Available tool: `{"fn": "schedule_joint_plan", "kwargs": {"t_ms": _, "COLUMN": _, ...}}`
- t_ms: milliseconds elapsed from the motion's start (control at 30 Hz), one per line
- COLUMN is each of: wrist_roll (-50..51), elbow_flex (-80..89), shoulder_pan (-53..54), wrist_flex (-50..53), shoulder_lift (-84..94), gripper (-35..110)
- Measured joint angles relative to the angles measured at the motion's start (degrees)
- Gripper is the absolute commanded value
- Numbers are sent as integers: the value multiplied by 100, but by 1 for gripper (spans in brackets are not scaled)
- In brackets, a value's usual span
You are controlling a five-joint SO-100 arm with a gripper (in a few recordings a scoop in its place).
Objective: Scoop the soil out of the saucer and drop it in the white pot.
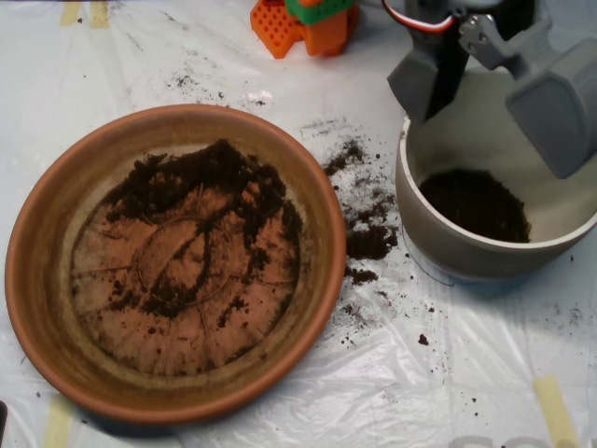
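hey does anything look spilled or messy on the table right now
Yes. Loose soil lies scattered on the plastic sheet between the saucer and the white pot, with crumbs above the saucer too.

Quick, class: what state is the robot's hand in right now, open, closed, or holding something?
Hand: open, its two grey halves spread apart above the white pot, no soil seen held between them.

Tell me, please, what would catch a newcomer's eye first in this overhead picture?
The big terracotta saucer fills the left half, with dark soil heaped mostly toward its upper side. At right sits the white pot, already holding a patch of soil, with the grey scoop hanging open above it. Between the two, spilled soil is scattered on the white table cover.
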Motion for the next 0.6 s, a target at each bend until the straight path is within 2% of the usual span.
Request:
{"fn": "schedule_joint_plan", "kwargs": {"t_ms": 133, "wrist_roll": 431, "elbow_flex": -642, "shoulder_pan": 492, "wrist_flex": 281, "shoulder_lift": 0, "gripper": 44}}
{"fn": "schedule_joint_plan", "kwargs": {"t_ms": 333, "wrist_roll": 914, "elbow_flex": -1046, "shoulder_pan": 1881, "wrist_flex": 404, "shoulder_lift": 26, "gripper": 42}}
{"fn": "schedule_joint_plan", "kwargs": {"t_ms": 600, "wrist_roll": 1037, "elbow_flex": 422, "shoulder_pan": 3094, "wrist_flex": -220, "shoulder_lift": 905, "gripper": 38}}
